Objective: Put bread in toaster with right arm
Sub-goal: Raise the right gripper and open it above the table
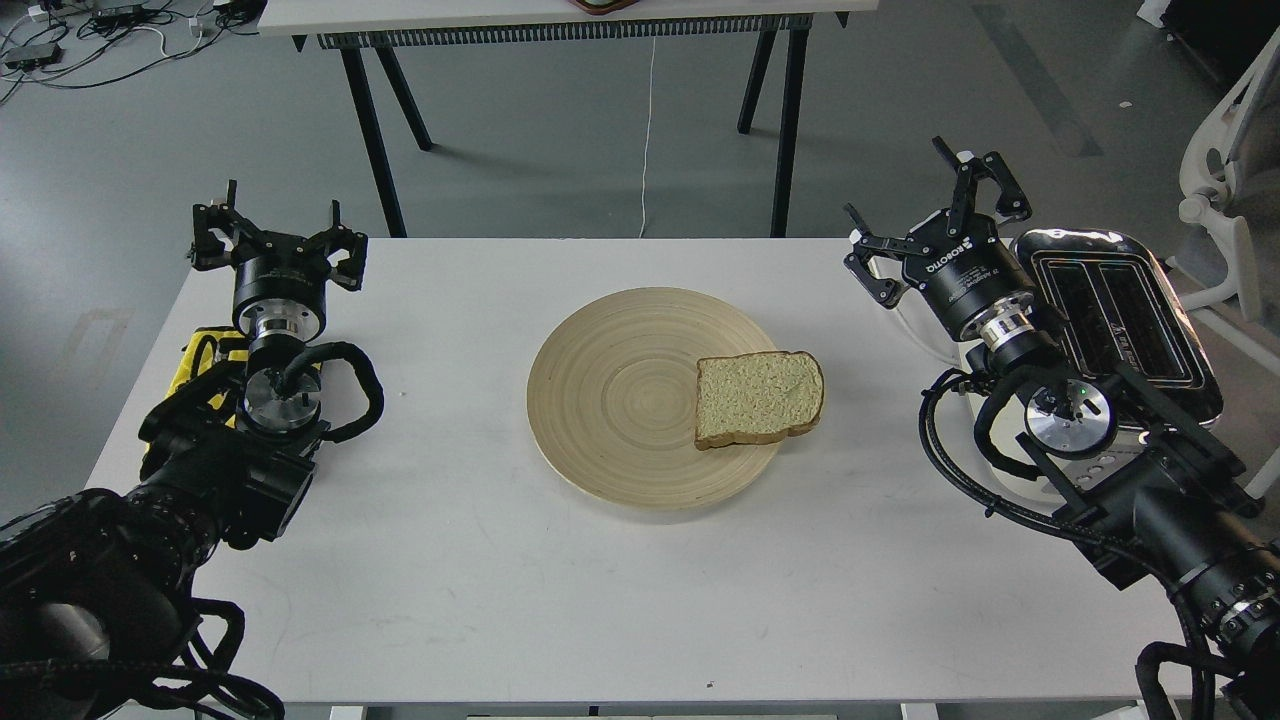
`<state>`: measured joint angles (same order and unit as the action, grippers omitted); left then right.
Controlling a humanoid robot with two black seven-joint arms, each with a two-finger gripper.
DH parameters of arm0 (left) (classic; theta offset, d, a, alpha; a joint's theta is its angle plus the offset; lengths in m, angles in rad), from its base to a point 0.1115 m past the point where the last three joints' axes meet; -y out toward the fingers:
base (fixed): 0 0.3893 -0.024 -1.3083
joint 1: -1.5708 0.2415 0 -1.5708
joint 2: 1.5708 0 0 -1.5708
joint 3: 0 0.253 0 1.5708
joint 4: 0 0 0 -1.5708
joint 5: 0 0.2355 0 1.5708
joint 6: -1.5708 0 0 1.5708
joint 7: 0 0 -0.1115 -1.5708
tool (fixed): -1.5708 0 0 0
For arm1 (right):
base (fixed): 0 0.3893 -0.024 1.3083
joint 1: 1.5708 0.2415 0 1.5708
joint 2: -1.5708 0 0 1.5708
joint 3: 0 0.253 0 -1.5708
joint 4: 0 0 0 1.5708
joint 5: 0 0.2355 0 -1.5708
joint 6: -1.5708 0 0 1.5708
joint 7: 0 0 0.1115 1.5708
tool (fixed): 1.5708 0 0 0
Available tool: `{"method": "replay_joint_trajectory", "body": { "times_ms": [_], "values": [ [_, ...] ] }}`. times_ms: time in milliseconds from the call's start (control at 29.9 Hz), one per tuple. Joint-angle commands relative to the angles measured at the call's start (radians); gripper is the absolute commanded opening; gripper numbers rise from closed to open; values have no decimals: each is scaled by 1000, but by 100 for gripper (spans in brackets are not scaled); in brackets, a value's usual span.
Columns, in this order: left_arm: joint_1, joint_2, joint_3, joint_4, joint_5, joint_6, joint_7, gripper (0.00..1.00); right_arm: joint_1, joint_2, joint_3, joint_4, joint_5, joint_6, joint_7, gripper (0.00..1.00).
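There was one slice of bread [758, 398], lying on one round wooden plate [610, 400]. One toaster [1120, 310] stood there, with two slots in its chrome top. Two black arms reached in, each ending in one tool: the left tool [275, 240] and the right tool [935, 225]. One white table [450, 560] carried the things, and a second table [450, 15] stood behind it.

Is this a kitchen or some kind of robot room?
Probably a robot lab, not a kitchen. The white table stands on a bare grey floor, loose cables lie in the far corner, and two black robot arms reach over it. The bread and toaster look like test props.
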<state>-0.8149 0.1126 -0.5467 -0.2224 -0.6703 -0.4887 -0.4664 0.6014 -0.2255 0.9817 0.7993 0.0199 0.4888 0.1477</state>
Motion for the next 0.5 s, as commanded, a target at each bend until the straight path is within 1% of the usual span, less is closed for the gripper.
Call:
{"method": "replay_joint_trajectory", "body": {
  "times_ms": [0, 368, 468],
  "values": [
    [-1, 1, 1, 0, 0, 0, 0, 100, 1, 0, 0, 1, 0, 0, 0, 99],
    [-1, 1, -1, 0, 0, 0, 0, 100, 20, -11, -11, -2, -21, 0, -2, 99],
    [-1, 1, -1, 0, 0, 0, 0, 100, 73, -12, -35, -22, -66, 0, -3, 99]
  ]
}}
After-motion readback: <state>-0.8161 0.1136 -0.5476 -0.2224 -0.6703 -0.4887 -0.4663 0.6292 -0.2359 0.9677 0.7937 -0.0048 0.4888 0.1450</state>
